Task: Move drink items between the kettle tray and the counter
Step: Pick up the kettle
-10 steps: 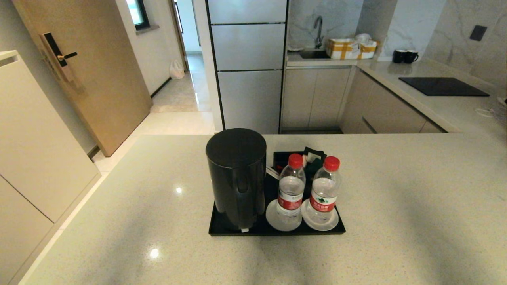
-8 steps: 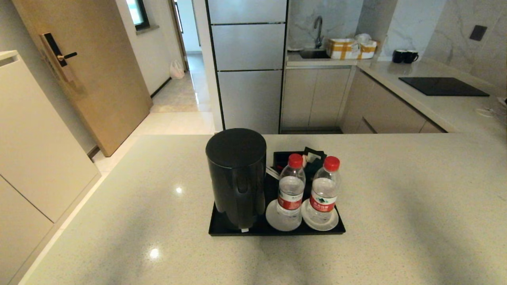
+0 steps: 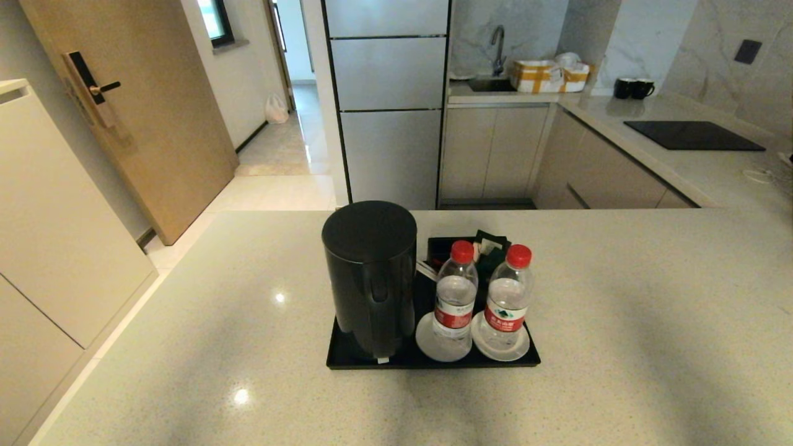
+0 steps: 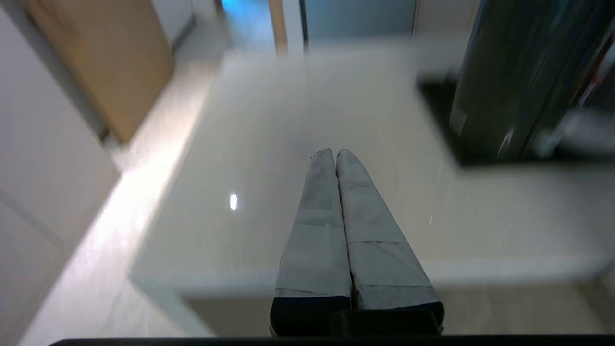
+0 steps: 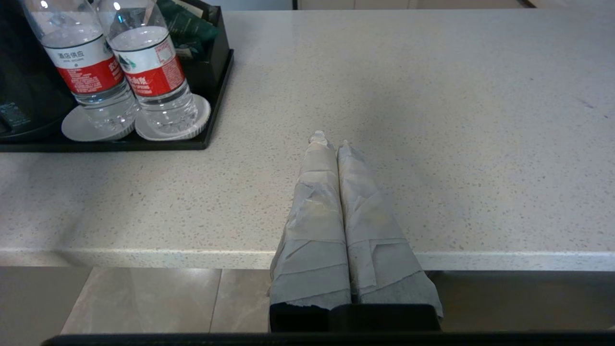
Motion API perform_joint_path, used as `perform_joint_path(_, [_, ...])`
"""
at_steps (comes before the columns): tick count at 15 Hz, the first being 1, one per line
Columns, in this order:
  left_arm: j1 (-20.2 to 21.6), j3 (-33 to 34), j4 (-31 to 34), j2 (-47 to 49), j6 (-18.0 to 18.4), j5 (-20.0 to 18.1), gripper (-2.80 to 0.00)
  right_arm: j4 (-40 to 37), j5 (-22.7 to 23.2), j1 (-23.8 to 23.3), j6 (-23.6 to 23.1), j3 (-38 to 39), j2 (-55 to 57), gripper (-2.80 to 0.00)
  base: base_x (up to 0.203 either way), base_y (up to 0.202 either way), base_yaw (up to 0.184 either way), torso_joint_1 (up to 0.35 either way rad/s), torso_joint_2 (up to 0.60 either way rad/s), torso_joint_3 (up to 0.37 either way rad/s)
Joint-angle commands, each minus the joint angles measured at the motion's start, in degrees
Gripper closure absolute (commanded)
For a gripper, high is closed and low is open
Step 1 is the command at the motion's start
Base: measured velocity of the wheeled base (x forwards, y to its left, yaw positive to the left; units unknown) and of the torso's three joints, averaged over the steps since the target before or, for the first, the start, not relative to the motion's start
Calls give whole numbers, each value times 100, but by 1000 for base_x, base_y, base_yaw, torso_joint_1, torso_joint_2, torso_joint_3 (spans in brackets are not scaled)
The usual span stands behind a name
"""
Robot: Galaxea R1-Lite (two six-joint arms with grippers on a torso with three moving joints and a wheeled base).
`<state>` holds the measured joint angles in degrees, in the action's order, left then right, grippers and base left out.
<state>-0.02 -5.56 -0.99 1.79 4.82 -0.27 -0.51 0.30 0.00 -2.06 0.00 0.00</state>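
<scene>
The tall black kettle (image 3: pixel 370 279) stands at the left end of the black kettle tray (image 3: pixel 433 359) on the beige counter (image 3: pixel 619 310). Two red-capped water bottles (image 3: pixel 454 291) (image 3: pixel 507 297) stand on white saucers at the tray's right. Neither arm shows in the head view. My left gripper (image 4: pixel 335 154) is shut and empty above the counter's near edge, left of the kettle (image 4: pixel 519 77). My right gripper (image 5: pixel 330 142) is shut and empty over the counter, right of the tray (image 5: pixel 211 129) and the bottles (image 5: pixel 89 67) (image 5: pixel 156 72).
A small black box of sachets (image 3: pixel 483 248) sits behind the bottles. A far counter holds a black cooktop (image 3: pixel 691 135) and two black mugs (image 3: pixel 633 88). A sink (image 3: pixel 492 83) is at the back. The counter's left edge drops to the floor (image 3: pixel 124 322).
</scene>
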Motion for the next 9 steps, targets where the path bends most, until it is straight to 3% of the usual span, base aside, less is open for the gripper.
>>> perform_joint_path(1, [-34, -1135, 19, 974, 3, -36, 0, 7, 5, 0, -5, 0, 0, 0, 0, 0, 0, 0, 0, 0])
perform_joint_path(3, [-81, -1997, 37, 2278, -17, -165, 0, 7, 5, 0, -5, 0, 0, 0, 0, 0, 0, 0, 0, 0])
perform_joint_path(5, [-123, -2437, 36, 3629, -104, -611, 0, -2, 5, 0, -5, 0, 0, 0, 0, 0, 0, 0, 0, 0])
perform_joint_path(6, [-140, -2492, 26, 4185, -154, -1024, 0, 5, 5, 0, -5, 0, 0, 0, 0, 0, 0, 0, 0, 0])
perform_joint_path(9, [-149, -2362, -38, 5493, -385, -3111, 0, -2, 5, 0, -5, 0, 0, 0, 0, 0, 0, 0, 0, 0])
